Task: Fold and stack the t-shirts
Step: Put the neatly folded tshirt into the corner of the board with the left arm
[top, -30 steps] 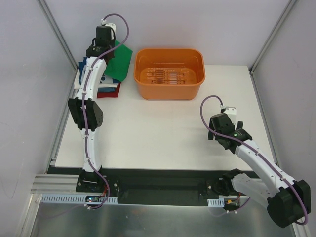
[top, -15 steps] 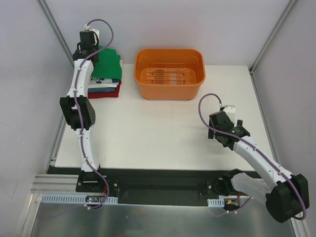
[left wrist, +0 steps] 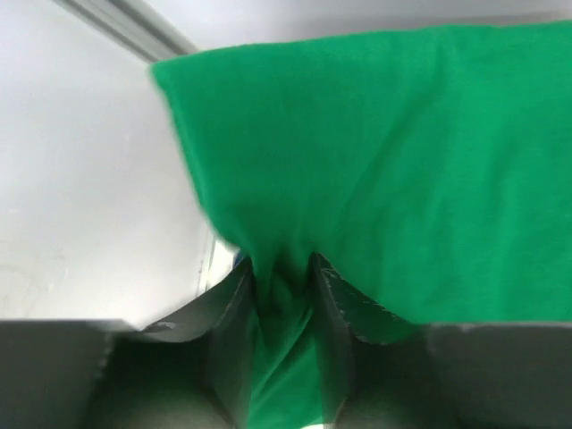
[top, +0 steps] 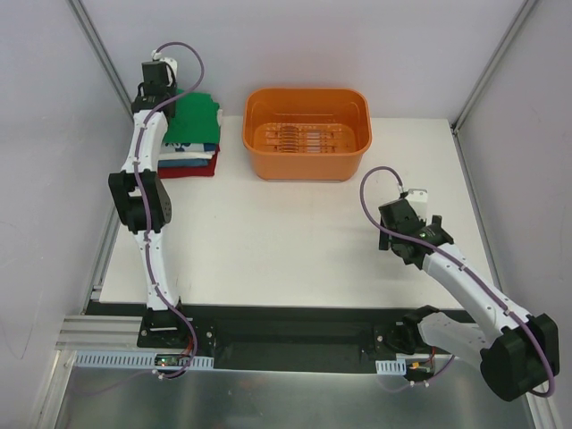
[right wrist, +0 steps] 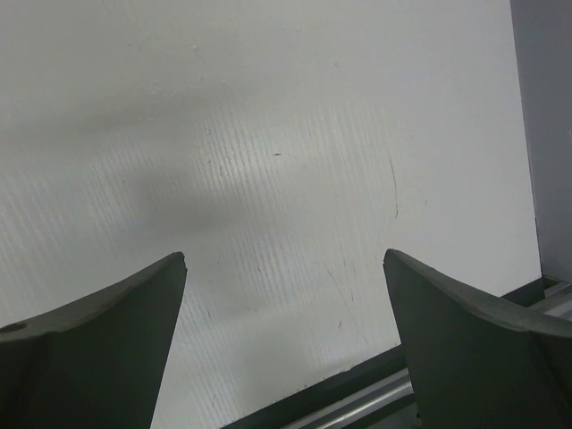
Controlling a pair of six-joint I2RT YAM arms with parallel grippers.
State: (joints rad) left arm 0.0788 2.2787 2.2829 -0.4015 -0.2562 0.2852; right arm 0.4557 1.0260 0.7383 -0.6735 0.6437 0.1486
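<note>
Your left claw pinches an edge of the green t-shirt, which lies atop the folded stack in the overhead view's upper left; square its edges with the stack before releasing; your right claw hangs spread above the tabletop, lower right.

The top camera sits high above and behind the arm bases, looking down and forward over the whole desk from far enough to take in both arms. The left wrist camera looks out along the left jaws, very close upon the green t-shirt that fills most of its view, the same cloth the top view shows at the desk's far left corner. The right wrist camera faces down between the right jaws at bare desk by an edge, a patch the top view also covers.
</note>
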